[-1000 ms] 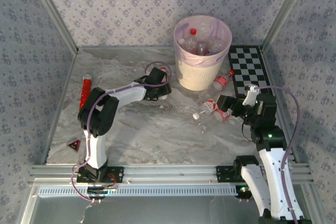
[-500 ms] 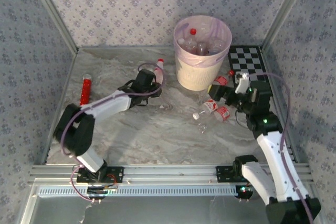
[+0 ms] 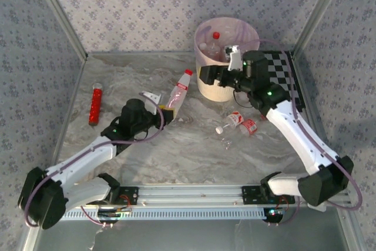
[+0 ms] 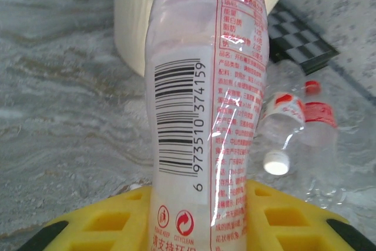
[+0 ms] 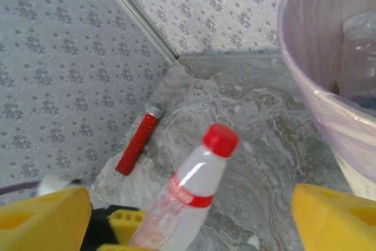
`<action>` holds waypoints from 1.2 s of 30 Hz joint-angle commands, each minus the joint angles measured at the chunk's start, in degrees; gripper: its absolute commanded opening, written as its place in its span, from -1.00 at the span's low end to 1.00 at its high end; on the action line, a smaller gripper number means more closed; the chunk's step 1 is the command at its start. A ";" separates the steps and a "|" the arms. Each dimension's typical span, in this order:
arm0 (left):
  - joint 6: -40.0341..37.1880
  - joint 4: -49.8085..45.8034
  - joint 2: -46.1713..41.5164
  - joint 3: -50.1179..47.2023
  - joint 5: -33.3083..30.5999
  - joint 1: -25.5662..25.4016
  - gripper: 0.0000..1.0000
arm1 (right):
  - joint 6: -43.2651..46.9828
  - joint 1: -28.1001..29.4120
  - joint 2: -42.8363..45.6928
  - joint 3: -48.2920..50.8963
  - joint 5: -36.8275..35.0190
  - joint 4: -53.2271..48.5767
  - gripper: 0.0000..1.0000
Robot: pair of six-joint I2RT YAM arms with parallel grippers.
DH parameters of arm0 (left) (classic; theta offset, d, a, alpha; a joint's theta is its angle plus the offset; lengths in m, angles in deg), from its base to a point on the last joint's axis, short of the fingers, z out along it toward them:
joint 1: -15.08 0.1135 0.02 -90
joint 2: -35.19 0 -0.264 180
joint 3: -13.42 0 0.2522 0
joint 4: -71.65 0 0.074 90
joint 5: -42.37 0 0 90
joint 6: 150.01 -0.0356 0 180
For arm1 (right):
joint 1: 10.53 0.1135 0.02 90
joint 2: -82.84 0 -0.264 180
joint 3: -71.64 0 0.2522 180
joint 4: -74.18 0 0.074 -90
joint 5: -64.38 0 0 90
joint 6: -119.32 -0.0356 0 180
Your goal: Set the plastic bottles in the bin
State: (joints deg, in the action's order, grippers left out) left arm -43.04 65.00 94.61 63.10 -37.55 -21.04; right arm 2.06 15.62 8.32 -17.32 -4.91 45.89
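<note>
My left gripper (image 3: 163,111) is shut on the lower end of a plastic bottle (image 3: 179,89), which tilts up toward the bin (image 3: 205,86). In the left wrist view the yellow pads (image 4: 106,227) squeeze that labelled bottle (image 4: 205,116). My right gripper (image 3: 204,75) hangs open in front of the bin, close to the red cap. From the right wrist, the same bottle (image 5: 200,186) rises between the wide yellow fingers (image 5: 335,216) without touching them. Other bottles lie inside the bin (image 3: 215,39). Three more lie on the table (image 3: 242,123).
A long red tube (image 3: 94,105) lies at the left by the wall. A chequered board (image 3: 282,77) lies right of the bin. The bin's lilac liner (image 5: 317,86) is close on the right of the right gripper. Enclosure walls ring the table.
The left gripper closed on the bottle, lifted it and drew back toward the near left. The right arm swung from the right side over to the front of the bin.
</note>
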 commanded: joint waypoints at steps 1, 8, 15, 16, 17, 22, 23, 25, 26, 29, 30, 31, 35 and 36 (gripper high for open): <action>-2.47 5.06 -4.10 -0.32 2.93 -0.61 -0.47 | -5.63 1.55 -3.26 -0.99 2.64 5.50 0.78; -2.38 6.41 -5.46 -0.55 3.53 -1.50 -0.47 | -4.79 5.27 -10.89 -6.46 4.91 6.70 0.73; -2.81 6.58 -4.12 0.10 2.98 -2.41 -0.47 | -4.20 5.54 -12.70 -7.72 8.38 8.88 -0.05; -2.99 6.30 -4.22 0.24 2.56 -2.46 -0.47 | -3.58 5.50 -12.30 -7.81 7.68 8.16 -0.16; -3.04 5.95 -4.22 0.38 1.76 -2.47 -0.45 | -2.90 5.49 -11.91 -8.02 7.04 7.33 -0.28; -1.63 1.23 -3.61 3.45 -1.56 -2.46 0.07 | -0.38 4.76 -10.96 -10.67 6.58 4.08 -0.58; -1.42 0.78 -3.61 3.97 -1.47 -2.47 0.40 | 0.65 4.36 -10.85 -12.02 6.60 2.98 -0.60; -1.43 0.09 -3.77 4.78 -1.32 -2.46 0.91 | 2.92 3.38 -10.52 -15.35 5.82 0.47 -0.65; -1.42 -0.69 -3.63 5.25 -1.74 -2.47 0.99 | 4.11 2.64 -10.28 -17.26 5.34 -0.67 -0.68; -2.11 -4.49 -2.72 6.92 -2.69 -2.47 1.00 | 8.20 0.38 -9.01 -22.62 3.31 -3.46 -0.72; -2.12 -5.09 -2.44 7.13 -2.70 -2.47 0.99 | 9.85 -0.25 -8.45 -24.21 1.97 -4.57 -0.73; -2.04 -5.48 -2.06 7.14 -2.70 -2.47 0.99 | 11.96 -1.04 -7.84 -25.82 -0.04 -5.95 -0.74; -0.95 -5.45 -0.26 6.44 -2.75 -2.47 0.99 | 18.51 -5.95 -5.22 -26.98 -6.33 -2.75 -0.87; -0.67 -5.44 0.25 6.44 -2.70 -2.47 1.00 | 19.26 -7.52 -4.96 -26.90 -6.97 -1.14 -0.91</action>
State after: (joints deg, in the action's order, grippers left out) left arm -44.33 61.05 93.73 68.61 -39.56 -23.46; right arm 14.58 11.01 1.24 -42.73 -6.49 42.61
